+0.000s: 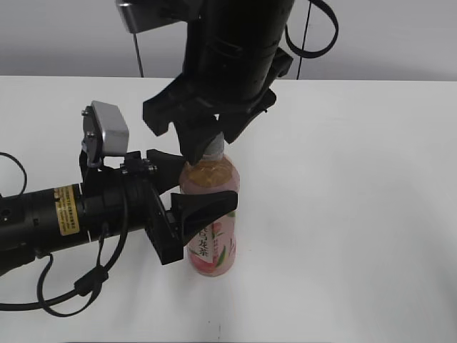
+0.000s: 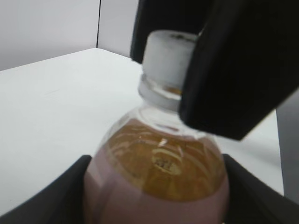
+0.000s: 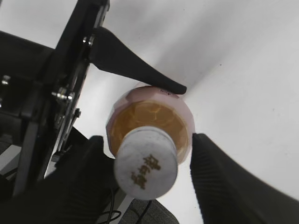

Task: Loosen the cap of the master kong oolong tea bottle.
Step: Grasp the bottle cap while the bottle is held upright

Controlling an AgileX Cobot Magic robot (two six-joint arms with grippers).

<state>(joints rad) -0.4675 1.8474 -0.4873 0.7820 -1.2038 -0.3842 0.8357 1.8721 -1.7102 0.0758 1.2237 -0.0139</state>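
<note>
The master kong oolong tea bottle (image 1: pixel 211 250) stands upright on the white table, with pale amber tea and a pink label. My left gripper (image 1: pixel 196 187) is shut on its shoulder from the left; its two black fingers press both sides in the left wrist view (image 2: pixel 156 198). The white cap (image 1: pixel 216 148) is on the neck. My right gripper (image 1: pixel 214 139) comes down from above, with its fingers on either side of the cap. In the right wrist view the cap (image 3: pixel 145 163) shows a dark logo, and there is a gap to the right finger. The gripper (image 3: pixel 145 175) is open.
The white table (image 1: pixel 357 214) extends to the right of the bottle and in front of it. The left arm's body and cables (image 1: pixel 64 221) lie along the table's left side. A grey wall stands behind the table.
</note>
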